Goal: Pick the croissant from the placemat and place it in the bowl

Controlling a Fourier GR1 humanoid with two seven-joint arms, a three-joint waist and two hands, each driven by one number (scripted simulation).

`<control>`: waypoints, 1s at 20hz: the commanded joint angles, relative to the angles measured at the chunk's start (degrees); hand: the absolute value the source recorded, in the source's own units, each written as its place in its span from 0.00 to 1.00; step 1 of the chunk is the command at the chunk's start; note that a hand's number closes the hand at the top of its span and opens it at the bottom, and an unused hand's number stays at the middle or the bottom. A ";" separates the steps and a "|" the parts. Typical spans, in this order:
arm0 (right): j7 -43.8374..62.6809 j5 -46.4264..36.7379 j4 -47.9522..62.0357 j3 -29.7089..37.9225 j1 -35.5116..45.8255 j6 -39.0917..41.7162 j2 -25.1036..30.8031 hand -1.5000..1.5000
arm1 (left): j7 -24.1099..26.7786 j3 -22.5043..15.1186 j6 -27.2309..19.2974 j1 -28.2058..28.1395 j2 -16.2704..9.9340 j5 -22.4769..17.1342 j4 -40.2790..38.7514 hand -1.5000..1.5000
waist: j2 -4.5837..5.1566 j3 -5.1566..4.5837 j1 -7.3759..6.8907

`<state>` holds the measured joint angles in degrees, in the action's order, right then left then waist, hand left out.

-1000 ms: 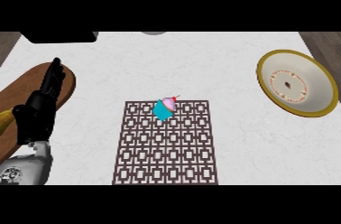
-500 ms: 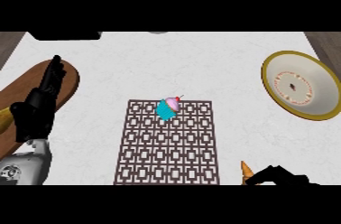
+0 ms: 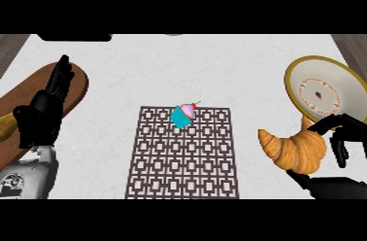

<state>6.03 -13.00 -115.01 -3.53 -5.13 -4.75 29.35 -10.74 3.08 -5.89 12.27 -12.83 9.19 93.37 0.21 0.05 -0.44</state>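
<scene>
The right hand holds the croissant, fingers curled round its thick middle, just beside the bowl. It looks light, soft and flaky, best held by the middle. The left hand rests open at the left.

Readable text: none anywhere in the head view.
Placemat: a repeating lattice pattern only, no letters or numbers.
Bowl, to the right of the placemat: a ring of small reddish marks round its inside, decoration and not writing.
Forearm casing, left of the placemat: small dark marks, too small to read.
</scene>
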 commanded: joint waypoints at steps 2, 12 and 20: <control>-10.74 8.66 19.03 9.98 9.65 2.73 0.33 1.00 | 1.13 -1.78 -1.30 -1.21 1.88 1.87 0.51 0.50 | 0.07 0.06 -0.51; -21.32 -10.77 50.13 11.06 27.38 -9.60 3.65 1.00 | -1.22 -1.03 0.53 2.01 0.84 1.06 0.32 0.50 | 0.37 0.05 -1.76; -34.67 -14.16 81.64 14.49 41.62 -16.14 4.02 1.00 | 0.38 -2.12 0.05 3.35 2.97 1.34 -1.96 0.50 | 1.16 0.20 -3.14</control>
<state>-24.72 -24.78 -45.82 9.97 30.13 -17.45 33.49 -10.14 1.97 -5.47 14.20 -11.19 10.23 92.18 0.96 0.19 -2.83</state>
